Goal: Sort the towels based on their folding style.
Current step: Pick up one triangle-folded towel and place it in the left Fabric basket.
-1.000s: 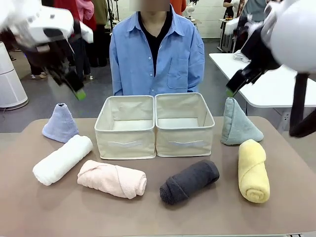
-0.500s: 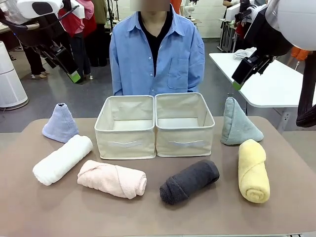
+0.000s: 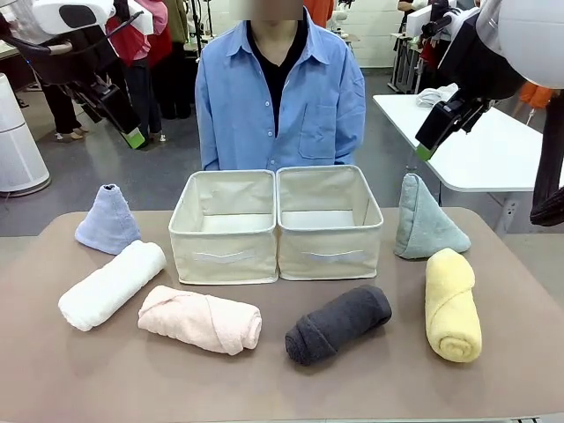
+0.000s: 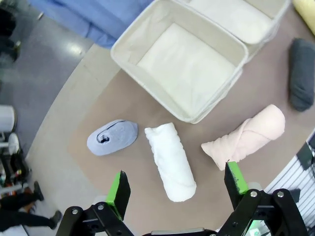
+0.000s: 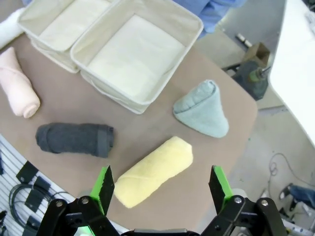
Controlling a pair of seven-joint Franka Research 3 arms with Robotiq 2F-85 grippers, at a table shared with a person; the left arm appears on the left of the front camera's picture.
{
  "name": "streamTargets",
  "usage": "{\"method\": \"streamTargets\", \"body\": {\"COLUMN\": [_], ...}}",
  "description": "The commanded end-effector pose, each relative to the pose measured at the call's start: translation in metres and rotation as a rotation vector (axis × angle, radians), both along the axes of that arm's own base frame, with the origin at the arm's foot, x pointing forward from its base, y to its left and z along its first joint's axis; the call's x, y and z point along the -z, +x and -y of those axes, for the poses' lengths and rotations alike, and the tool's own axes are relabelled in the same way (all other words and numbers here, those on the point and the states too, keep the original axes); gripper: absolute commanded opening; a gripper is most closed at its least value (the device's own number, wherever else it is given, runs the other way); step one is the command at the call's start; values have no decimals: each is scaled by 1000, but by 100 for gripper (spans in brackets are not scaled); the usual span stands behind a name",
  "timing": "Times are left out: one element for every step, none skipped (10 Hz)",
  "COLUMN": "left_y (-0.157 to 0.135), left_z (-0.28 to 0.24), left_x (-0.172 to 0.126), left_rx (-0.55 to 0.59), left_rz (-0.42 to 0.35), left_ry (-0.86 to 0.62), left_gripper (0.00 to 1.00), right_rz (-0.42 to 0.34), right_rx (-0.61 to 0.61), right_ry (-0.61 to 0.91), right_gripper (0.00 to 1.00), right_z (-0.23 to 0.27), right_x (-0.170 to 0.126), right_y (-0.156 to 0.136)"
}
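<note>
Front view, from the left: within the last second the left gripper (image 3: 123,128) has lifted away from above the table's far left corner. It now hangs high beyond it, steady for the last half-second, its fingers spread wide with nothing between them. Below it the light blue cone (image 3: 107,220) stands near the far left edge of the table (image 3: 282,388). The white roll (image 3: 112,284) lies just in front of the cone, and the pink roll (image 3: 201,319) lies further in, toward the front. The left bin (image 3: 220,251) and right bin (image 3: 330,251) sit touching at the middle, both empty, before the person (image 3: 280,97). The dark grey roll (image 3: 338,323) lies in front of the right bin. The grey-green cone (image 3: 426,225) stands beside that bin, with the yellow roll (image 3: 452,304) just in front of the cone, near the right edge. The right gripper (image 3: 432,141) has risen too and hangs spread and empty above the cone. No towel is sorted yet; I judge both arms are poised to begin. Room is ample: nothing stands over any towel, the bin mouths are open, and bare tabletop runs along the front.
</note>
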State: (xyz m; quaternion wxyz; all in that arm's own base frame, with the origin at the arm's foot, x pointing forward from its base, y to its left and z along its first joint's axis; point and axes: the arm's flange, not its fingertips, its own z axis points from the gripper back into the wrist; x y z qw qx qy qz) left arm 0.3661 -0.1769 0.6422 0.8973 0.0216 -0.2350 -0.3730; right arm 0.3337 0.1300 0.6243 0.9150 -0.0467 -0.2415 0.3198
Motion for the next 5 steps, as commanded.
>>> {"method": "streamTargets", "body": {"left_y": [27, 44, 63, 78, 94], "left_z": [-35, -63, -98, -129, -164], "left_x": [-10, -26, -38, -37, -30], "left_rx": [228, 344, 420, 506, 556], "left_rz": [-43, -73, -119, -106, -101], "left_ry": [-30, -175, -351, -420, -551], "left_gripper": [100, 100, 100, 100, 100], "right_rz": [-104, -99, -101, -105, -106], "right_rx": [-282, -416, -564, -610, -651], "right_ry": [39, 195, 339, 415, 537], "right_gripper": [100, 100, 100, 100, 100], "right_z": [36, 62, 97, 129, 161], "right_x": [-6, -18, -24, -17, -4], "right_y": [26, 39, 58, 81, 102]}}
